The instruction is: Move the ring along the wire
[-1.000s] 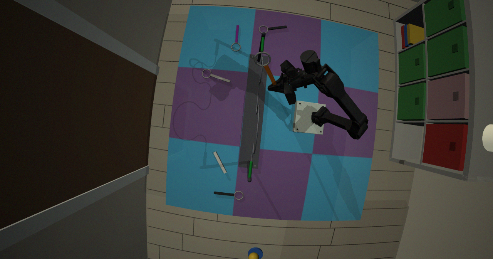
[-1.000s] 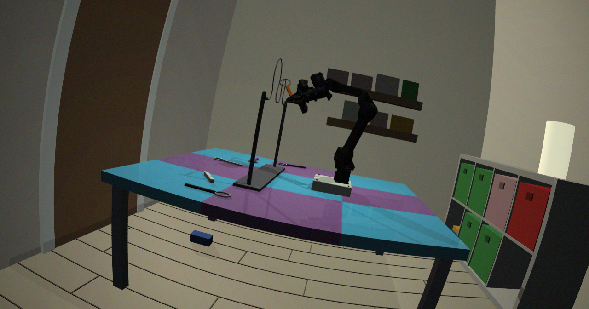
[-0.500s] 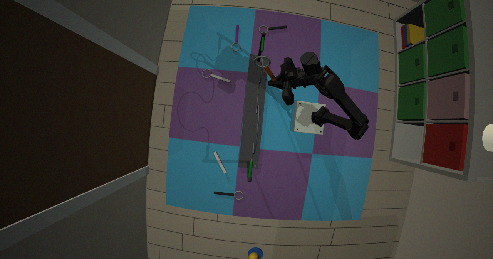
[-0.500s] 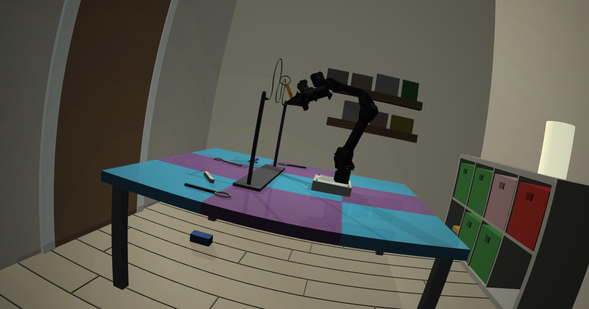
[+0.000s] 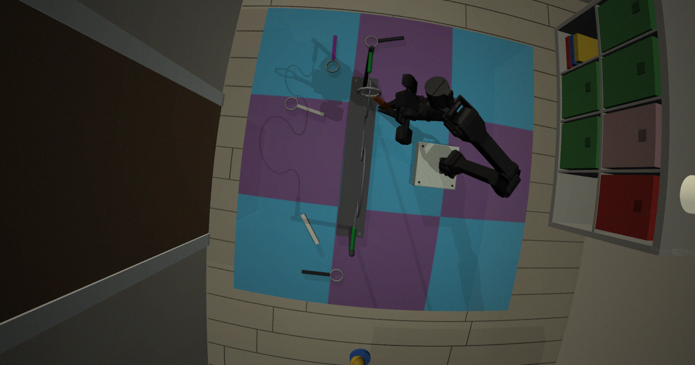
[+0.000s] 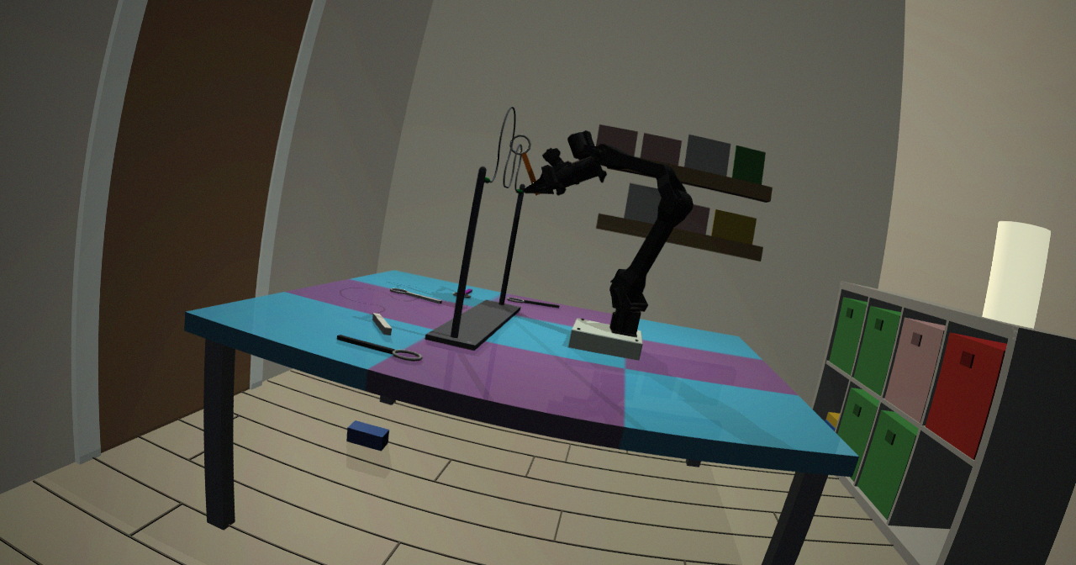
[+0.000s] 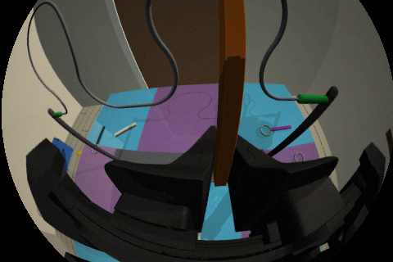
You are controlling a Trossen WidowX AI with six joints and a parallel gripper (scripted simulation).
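Observation:
My gripper (image 5: 380, 110) (image 6: 529, 190) (image 7: 218, 130) is shut on the lower end of the orange handle (image 5: 383, 103) (image 6: 529, 166) (image 7: 232, 29), which slants up to the ring in the exterior view. The metal ring (image 5: 358, 91) (image 6: 519, 135) is at the grey wire's hump nearer the far post (image 6: 511, 253) (image 7: 300, 124), past that post's green part (image 5: 370, 62) (image 7: 313, 99). The wrist view cuts off most of the ring and the hump's top; whether ring and wire touch cannot be told. The other green part (image 5: 353, 239) (image 7: 57, 114) is by the near post (image 6: 467, 261).
The grey wire (image 7: 177, 78) bends in tall loops above the dark base plate (image 5: 346, 183) (image 6: 481, 326). Loose on the table lie a purple-handled ring (image 5: 334, 48), a white-handled ring (image 5: 310, 109), two black-handled rings (image 5: 391, 39) (image 5: 315, 272) and a white bar (image 5: 310, 228).

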